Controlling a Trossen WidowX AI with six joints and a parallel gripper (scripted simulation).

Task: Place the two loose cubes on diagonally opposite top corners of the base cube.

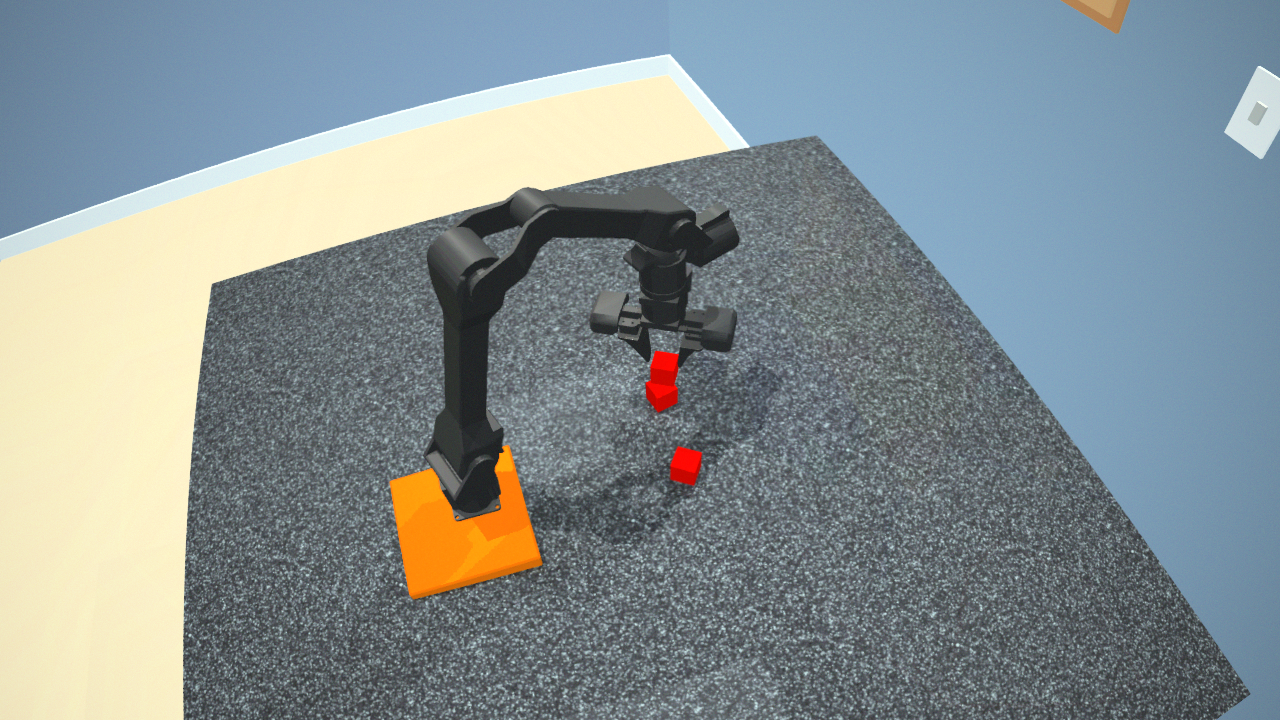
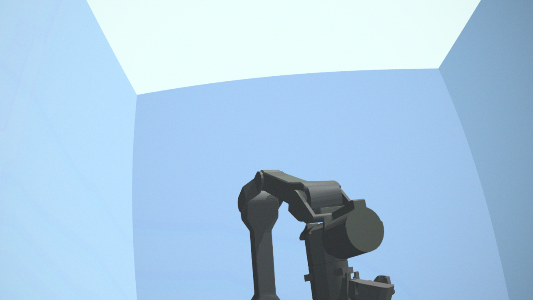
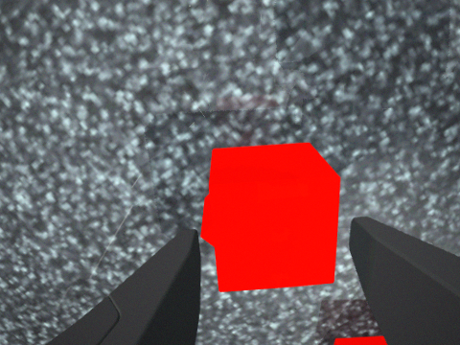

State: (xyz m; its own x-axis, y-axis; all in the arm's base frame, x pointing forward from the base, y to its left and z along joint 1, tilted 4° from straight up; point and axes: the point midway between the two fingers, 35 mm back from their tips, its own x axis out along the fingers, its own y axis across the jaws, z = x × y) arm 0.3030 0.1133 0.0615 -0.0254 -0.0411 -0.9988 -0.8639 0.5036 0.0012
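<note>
One loose red cube sits on top of the red base cube, turned relative to it. It looks about level; its exact offset cannot be told. The base cube is mostly hidden in the wrist view. My gripper is open around the upper cube, with a visible gap to each finger in the wrist view. The other loose red cube lies on the dark speckled table, nearer the top camera, and only its edge shows in the wrist view. The exterior view shows no cubes.
The arm stands on an orange plate at the left of the cubes in the top view. The dark table ends at a slanted right edge, with blue walls beyond. The exterior view shows the upper arm against a wall.
</note>
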